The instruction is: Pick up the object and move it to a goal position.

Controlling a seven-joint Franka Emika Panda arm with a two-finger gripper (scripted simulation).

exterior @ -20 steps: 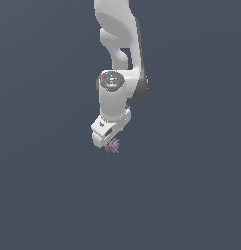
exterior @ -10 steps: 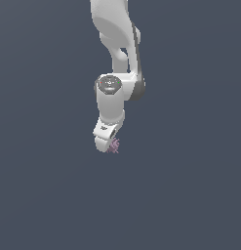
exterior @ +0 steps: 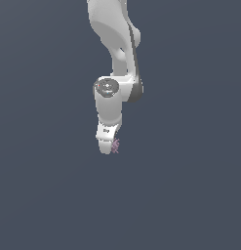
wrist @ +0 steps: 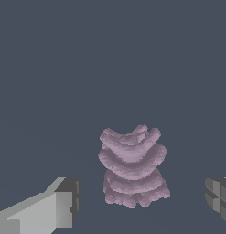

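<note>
One white arm hangs down from the upper edge of the exterior view against a plain dark grey-blue backdrop. At its lower end sits one gripper, pointing downward. One object, tiny and pale pink-purple, shows just beside the gripper's tip, on the exterior view's right of it. In the wrist view the same object appears as a stack of curved, ridged layers standing between two fingers, with a clear gap on each side. The gripper is spread apart and touches nothing; neither pad meets the object.
</note>
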